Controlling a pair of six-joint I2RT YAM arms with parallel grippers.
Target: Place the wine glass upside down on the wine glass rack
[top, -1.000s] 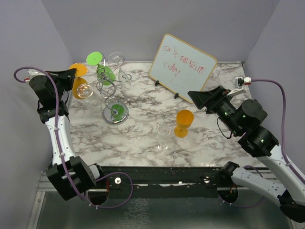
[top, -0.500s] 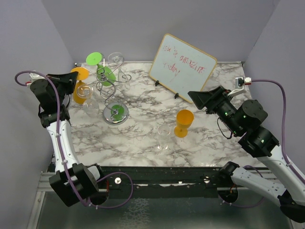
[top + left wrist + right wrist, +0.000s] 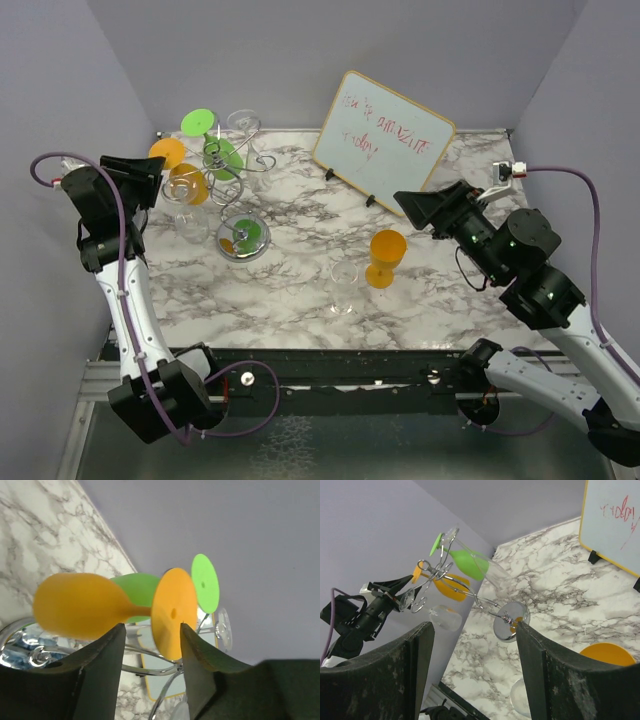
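Orange wine glass [image 3: 187, 186]: at the left side of the wine glass rack [image 3: 243, 238], foot uppermost, bowl lower, tilted. It seems to sit in one of the curled wire arms, though the contact point is not clear. Left jaws: spread, with the fingers [image 3: 100, 665] either side of the foot's rim, neither touching it in the wrist view. Right jaws: spread wide, nothing between them, raised above the right side of the table [image 3: 300, 255]. The rack's base disc stands on the table, left of centre. A green glass [image 3: 222, 158] and a clear glass [image 3: 243, 122] are also on its arms. Upright on the table, near each other: second orange glass [image 3: 384, 257], clear glass [image 3: 344, 287]. Whiteboard [image 3: 385, 130] at the back.
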